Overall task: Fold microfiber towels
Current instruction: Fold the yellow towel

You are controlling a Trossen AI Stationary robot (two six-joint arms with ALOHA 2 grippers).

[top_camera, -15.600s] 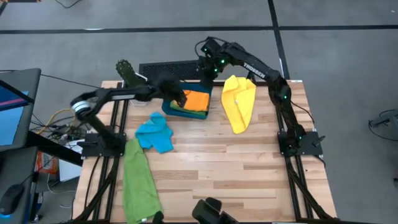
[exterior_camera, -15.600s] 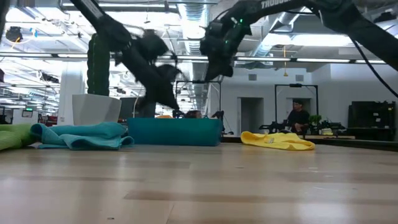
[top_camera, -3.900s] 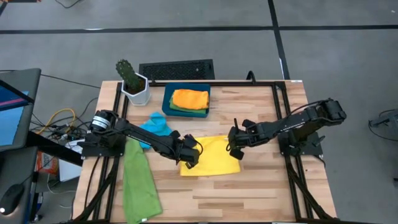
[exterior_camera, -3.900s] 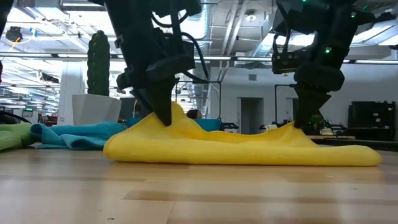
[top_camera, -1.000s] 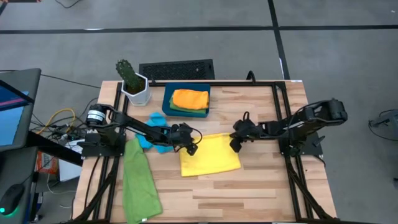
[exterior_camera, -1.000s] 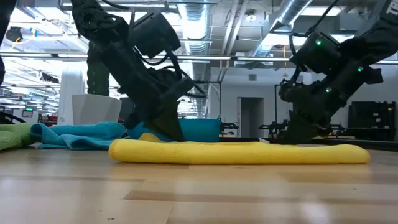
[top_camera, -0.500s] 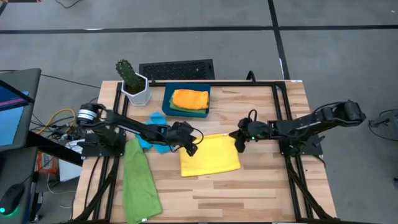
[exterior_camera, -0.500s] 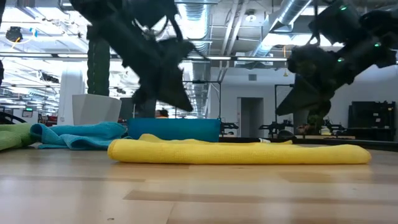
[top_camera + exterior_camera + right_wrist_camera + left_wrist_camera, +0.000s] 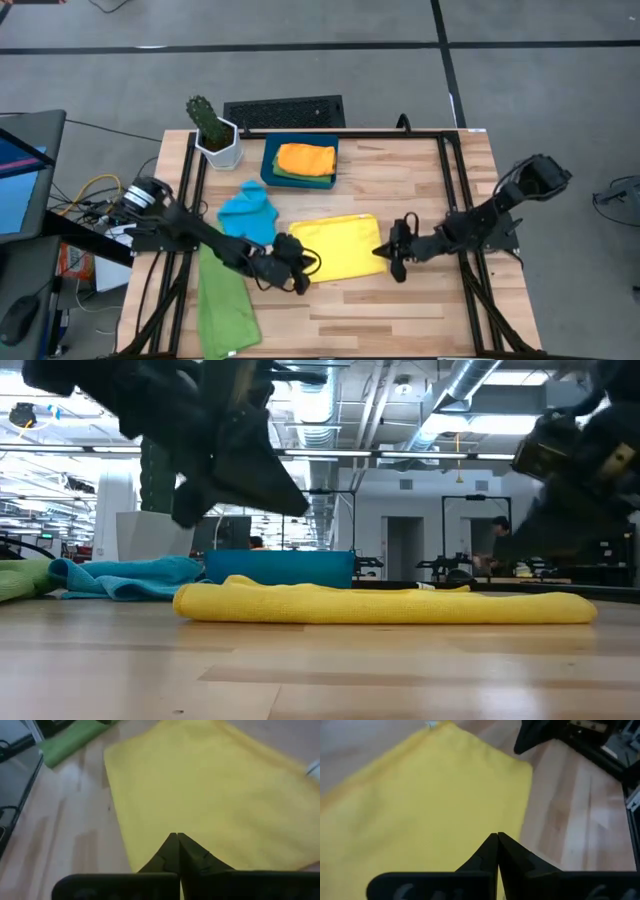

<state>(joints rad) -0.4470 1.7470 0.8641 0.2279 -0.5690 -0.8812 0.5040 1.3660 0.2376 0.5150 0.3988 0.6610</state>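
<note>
The yellow microfiber towel point(image 9: 335, 248) lies folded flat mid-table, also seen in the low view point(image 9: 380, 605). My left gripper point(image 9: 298, 272) is shut and hovers over the yellow towel's point(image 9: 420, 805) near left corner. My right gripper point(image 9: 393, 258) is shut and hovers at the yellow towel's point(image 9: 210, 790) right edge, near its near corner. A sky-blue towel point(image 9: 248, 212) lies crumpled at the left. A green towel point(image 9: 225, 295) lies along the left side, toward the near edge. An orange towel point(image 9: 305, 158) rests folded on a green one in the tray.
The dark teal tray point(image 9: 270, 172) stands at the far edge, a potted cactus point(image 9: 213, 135) at the far left corner and a black grille point(image 9: 283, 110) behind the table. Bare wood shows along the near edge point(image 9: 380, 320). A person stands in the room beyond point(image 9: 497, 535).
Both shut grippers have swung from the table's far edge toward its near edge, the left to the yellow towel's near left corner, the right to its near right. The yellow towel has moved from the far right to mid-table and now lies flat.
</note>
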